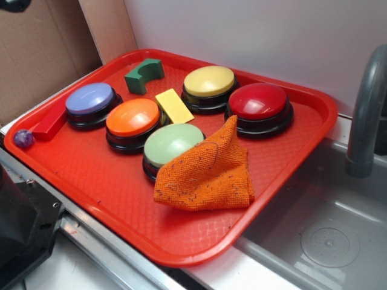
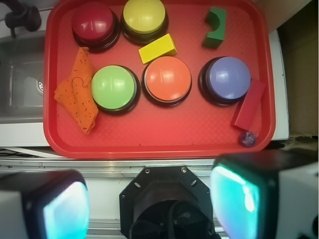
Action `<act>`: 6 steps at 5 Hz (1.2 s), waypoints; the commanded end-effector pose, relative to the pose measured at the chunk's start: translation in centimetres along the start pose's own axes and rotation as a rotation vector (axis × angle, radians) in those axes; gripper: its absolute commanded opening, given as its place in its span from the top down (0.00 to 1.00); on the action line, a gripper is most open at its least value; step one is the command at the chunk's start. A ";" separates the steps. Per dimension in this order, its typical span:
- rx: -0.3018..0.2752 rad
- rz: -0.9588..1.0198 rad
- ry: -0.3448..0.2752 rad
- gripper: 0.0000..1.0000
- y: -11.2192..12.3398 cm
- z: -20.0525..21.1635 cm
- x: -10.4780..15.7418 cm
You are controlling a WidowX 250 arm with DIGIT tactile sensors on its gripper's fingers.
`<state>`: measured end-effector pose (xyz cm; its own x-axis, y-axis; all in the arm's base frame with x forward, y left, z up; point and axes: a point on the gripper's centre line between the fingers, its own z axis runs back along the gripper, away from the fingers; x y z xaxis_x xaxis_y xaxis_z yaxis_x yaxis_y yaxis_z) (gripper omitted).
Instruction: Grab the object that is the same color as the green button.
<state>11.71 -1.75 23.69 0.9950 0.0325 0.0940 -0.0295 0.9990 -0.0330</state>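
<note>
Gripper (image 2: 149, 199) hovering off tray, jaws wide, holding nothing; small dark green wooden arch block (image 2: 215, 27) lying far ahead-right of jaws.

Orange cloth (image 1: 208, 169), yellow block (image 1: 174, 105), red tray (image 1: 121, 208)

Pincer (image 2: 149, 199) wide apart, both fingers (image 2: 65, 204) at the lower edge of the wrist view, empty
</note>
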 end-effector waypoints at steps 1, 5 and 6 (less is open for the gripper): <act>0.000 0.000 0.000 0.00 0.0 0.0 0.0; 0.020 0.150 -0.151 0.00 7.1 -5.3 5.9; 0.050 0.260 -0.175 0.00 9.3 -6.6 8.0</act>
<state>19.72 6.95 16.30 0.9369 0.2776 0.2124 -0.2778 0.9602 -0.0296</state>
